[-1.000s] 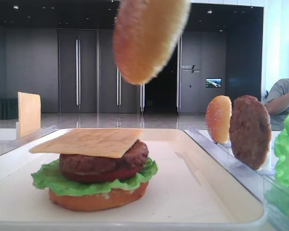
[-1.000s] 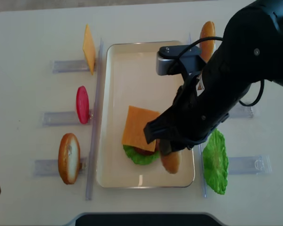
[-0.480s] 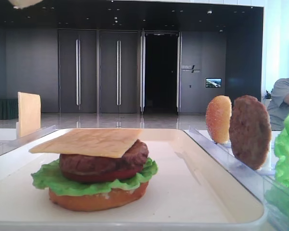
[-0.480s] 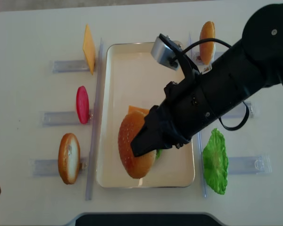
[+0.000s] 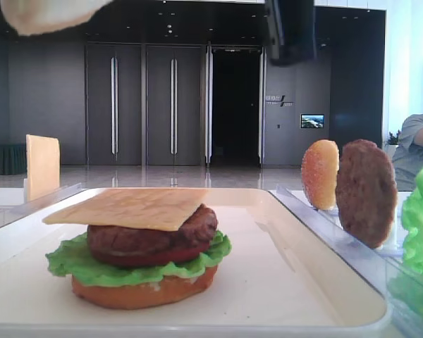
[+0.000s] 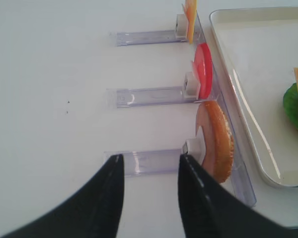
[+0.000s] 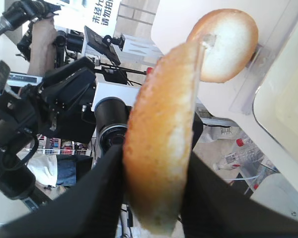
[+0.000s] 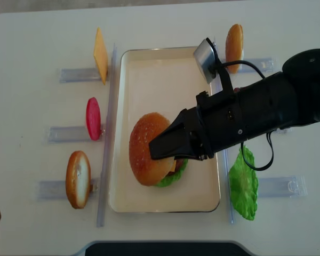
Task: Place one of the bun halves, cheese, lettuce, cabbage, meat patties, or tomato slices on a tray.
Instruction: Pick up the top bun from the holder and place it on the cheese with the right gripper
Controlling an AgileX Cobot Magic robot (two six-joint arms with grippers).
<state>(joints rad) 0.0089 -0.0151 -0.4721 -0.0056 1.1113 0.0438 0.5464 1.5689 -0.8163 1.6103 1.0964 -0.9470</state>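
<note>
My right gripper (image 8: 159, 152) is shut on the sesame bun top (image 8: 148, 148), its edge pinched between the black fingers (image 7: 109, 173). The bun hangs dome up over the burger stack on the cream tray (image 8: 165, 50). In the low view its pale cut face (image 5: 46, 13) shows well above the stack and apart from it. The stack is cheese (image 5: 127, 206), meat patty (image 5: 151, 239), a tomato slice, lettuce (image 5: 70, 260) and the bun base (image 5: 144, 290). My left gripper (image 6: 151, 158) stands open over bare table, next to a rack.
Clear racks flank the tray. On the left stand a cheese slice (image 8: 100, 55), a tomato slice (image 8: 93, 118) and a bun half (image 8: 78, 178). On the right are another bun (image 8: 234, 40), a patty (image 5: 366, 191) and lettuce (image 8: 244, 184).
The right gripper has carried the bun from beside the stack's right edge to above it and turned it dome up. The left gripper has not moved.
</note>
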